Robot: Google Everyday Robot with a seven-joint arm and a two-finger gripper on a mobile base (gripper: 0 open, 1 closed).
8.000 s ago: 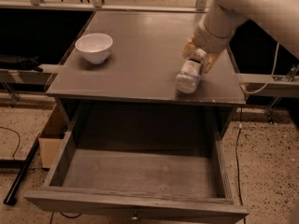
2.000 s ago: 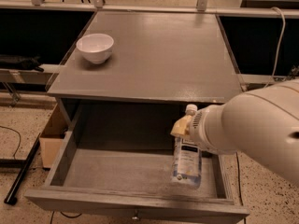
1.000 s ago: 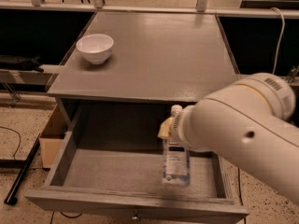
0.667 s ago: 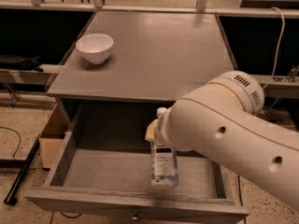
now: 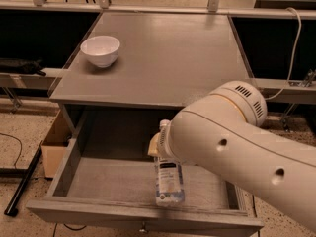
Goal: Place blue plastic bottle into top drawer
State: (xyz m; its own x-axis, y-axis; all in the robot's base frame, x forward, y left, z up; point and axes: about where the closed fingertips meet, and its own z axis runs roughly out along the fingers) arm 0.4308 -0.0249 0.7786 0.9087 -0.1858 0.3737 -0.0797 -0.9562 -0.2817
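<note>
Camera view: single view, looking down on the table (image 5: 163, 58) with the top drawer (image 5: 113, 174) pulled open below it.
Hidden: my arm (image 5: 237, 142) fills the lower right and covers the drawer's right rear corner and most of the tool (image 5: 159, 143).
Tool: over the middle of the open drawer, at the bottle's neck. I can see only one tan pad (image 5: 153, 145), pressed against the left of the bottle's shoulder. The far side is behind the arm, but it reads as pinching the bottle.
Task thing: blue plastic bottle (image 5: 168, 180), inside the drawer's outline, cap up and toward the arm, base near the front panel. I cannot tell whether the base touches the drawer floor.
Cut off: the drawer's knob (image 5: 143, 228) sits right at the bottom edge.
Writing: white label with dark print on the bottle; I cannot read any of it.
Table top: white bowl (image 5: 100, 50) at the left rear, well apart from the bottle.
Change: against two seconds back, arm and bottle have moved left, from the drawer's right side toward its middle. Since the last frame the bottle sits slightly lower. Bowl and drawer are unmoved.
</note>
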